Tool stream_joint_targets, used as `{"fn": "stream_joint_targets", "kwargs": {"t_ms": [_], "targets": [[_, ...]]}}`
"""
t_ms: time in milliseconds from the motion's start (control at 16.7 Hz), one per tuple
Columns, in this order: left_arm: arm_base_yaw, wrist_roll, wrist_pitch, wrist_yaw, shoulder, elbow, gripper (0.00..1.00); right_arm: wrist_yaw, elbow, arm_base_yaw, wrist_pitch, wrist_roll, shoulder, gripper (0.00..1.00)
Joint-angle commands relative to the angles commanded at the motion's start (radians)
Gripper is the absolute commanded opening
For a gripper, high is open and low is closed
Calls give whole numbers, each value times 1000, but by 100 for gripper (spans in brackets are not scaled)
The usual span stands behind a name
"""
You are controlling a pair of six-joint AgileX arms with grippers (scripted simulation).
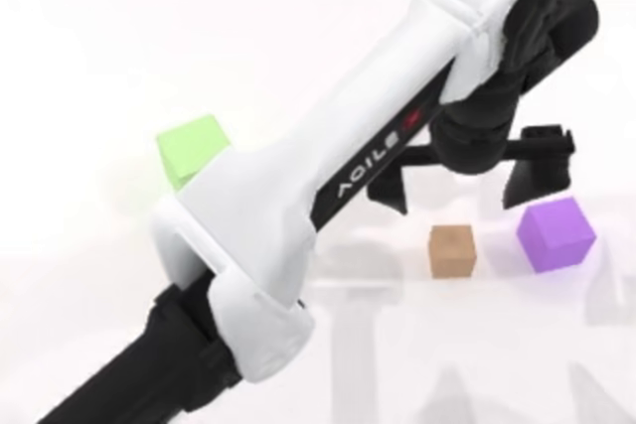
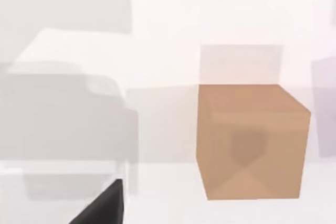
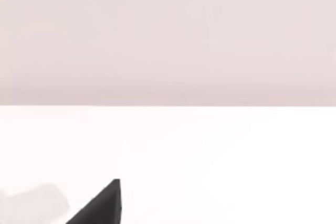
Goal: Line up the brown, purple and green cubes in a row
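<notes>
Left arm (image 1: 298, 206) above pale table (image 1: 89, 67)

Left arm (image 1: 328, 166): glossy white shell links, black cylindrical base segment, black wrist housing. Forearm carries a black strip with white lettering and a small red mark. Left gripper (image 1: 459, 191): matte black, two wedge-shaped fingers.

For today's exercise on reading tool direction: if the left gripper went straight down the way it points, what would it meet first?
Probably the small tan-brown matte cube: the open left gripper hangs just above it, fingers spread. Depth is unclear, so it might meet the white table beside the cube instead.
</notes>
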Motion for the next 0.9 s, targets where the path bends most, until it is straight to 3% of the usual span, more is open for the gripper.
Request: {"fn": "stream_joint_targets", "kwargs": {"t_ms": [540,900], "targets": [[8,2,18,-2,-80,-75,100,-1,19,5,-12,1,20,100],[144,48,222,-13,-412,-405,100,-5,218,46,-150,11,245,100]]}}
